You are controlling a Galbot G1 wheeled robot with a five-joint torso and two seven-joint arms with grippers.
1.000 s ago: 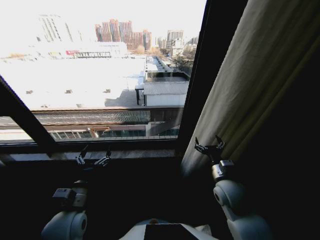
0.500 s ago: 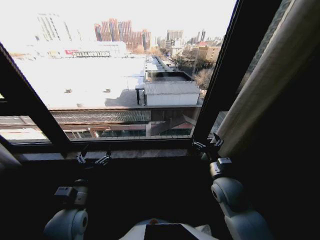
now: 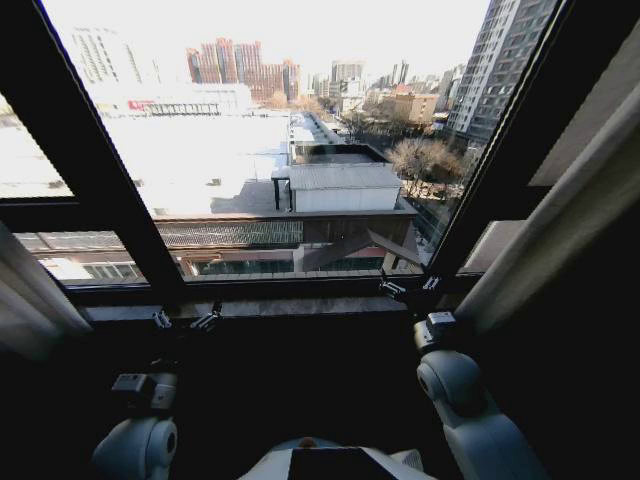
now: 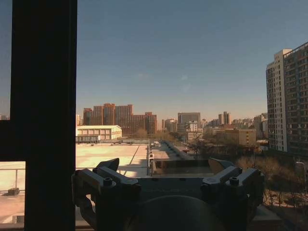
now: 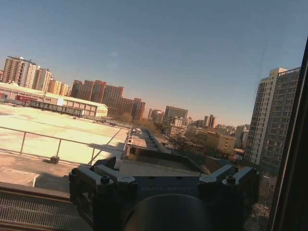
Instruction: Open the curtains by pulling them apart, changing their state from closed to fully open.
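While both panels hang bunched at the sides, the middle of the window stands bare, and the city shows through the glass. The left curtain [image 3: 28,300] is a pale fold low by the frame's slanting left bar [image 3: 95,160]; the right curtain [image 3: 560,240] runs as a narrow cream band up the far right, beyond the right bar [image 3: 500,150].

The left gripper [image 3: 186,321] hovers low in front of the sill [image 3: 290,306], its fingers spread and holding nothing. From its wrist camera the two finger blocks sit well apart with open sky and rooftops between them. The right gripper [image 3: 411,288] points at the sill's right end, just beside the foot of the right bar and near the right curtain's lower edge. Its fingers are also spread, and I see no cloth between them. Whether a fingertip brushes the fabric I cannot tell from where I stand.

As I judge it, the pulling apart is nearly or wholly done: no fabric covers the main panes. What may be left is small. The right curtain slants across the corner, so a little more sideways push might stack it tighter. The left one looks gathered already, though its upper part is out of sight.
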